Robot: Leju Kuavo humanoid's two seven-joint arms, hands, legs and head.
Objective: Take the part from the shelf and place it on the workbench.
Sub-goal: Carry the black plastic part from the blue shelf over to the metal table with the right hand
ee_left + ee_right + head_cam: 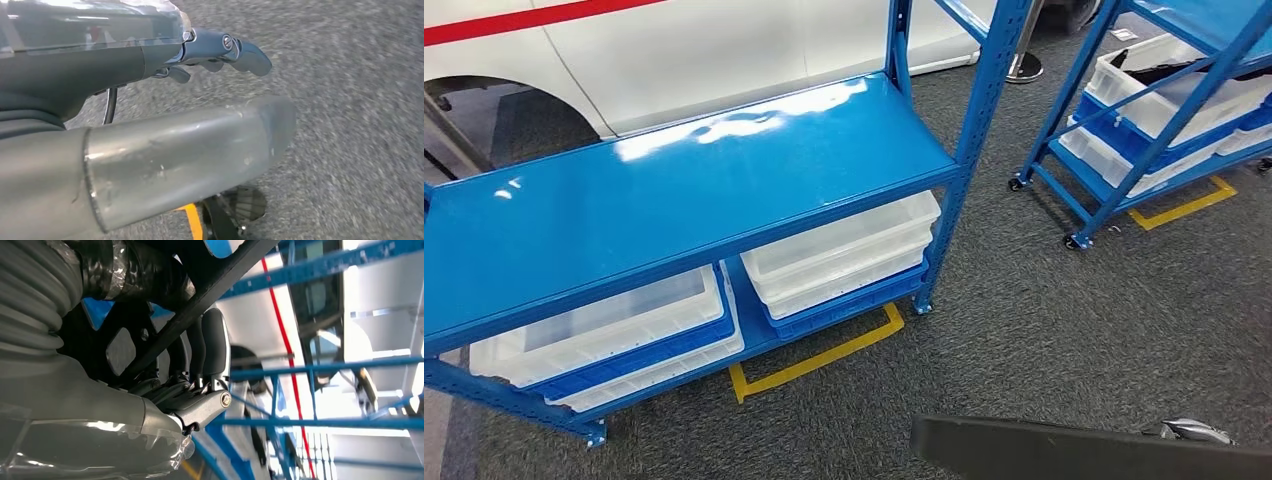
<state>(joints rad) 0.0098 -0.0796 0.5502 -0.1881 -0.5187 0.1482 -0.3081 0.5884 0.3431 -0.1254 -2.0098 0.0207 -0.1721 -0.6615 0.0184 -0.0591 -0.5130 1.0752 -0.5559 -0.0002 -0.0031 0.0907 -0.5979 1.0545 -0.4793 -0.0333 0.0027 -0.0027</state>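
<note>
1. The robot's right hand [200, 385] grips a long black part [210, 295]; in the right wrist view its dark fingers [215, 345] curl up around the part's slanted black bar, beside the grey ribbed cover.
2. In the head view the same black part [1064, 450] lies across the lower right corner, above the grey carpet [1064, 330], with a glimpse of the silver right hand [1194, 430] at its far end.
3. The left hand [220, 50] hangs over the carpet in the left wrist view, holding nothing; its thick grey thumb [200, 150] juts forward and its dark fingers [250, 57] are bent slightly, apart from the thumb.
4. A blue shelf rack [684, 190] stands ahead on the left, its glossy top board bare, white and blue bins [844, 255] stacked on the level below.
5. A second blue rack [1164, 90] on wheels, well apart on the right, carries more white bins.
6. Yellow tape [824, 355] marks the floor under both racks.
7. A white vehicle body with a red stripe [524, 18] stands behind the near rack; no legible writing appears on any surface.
</note>
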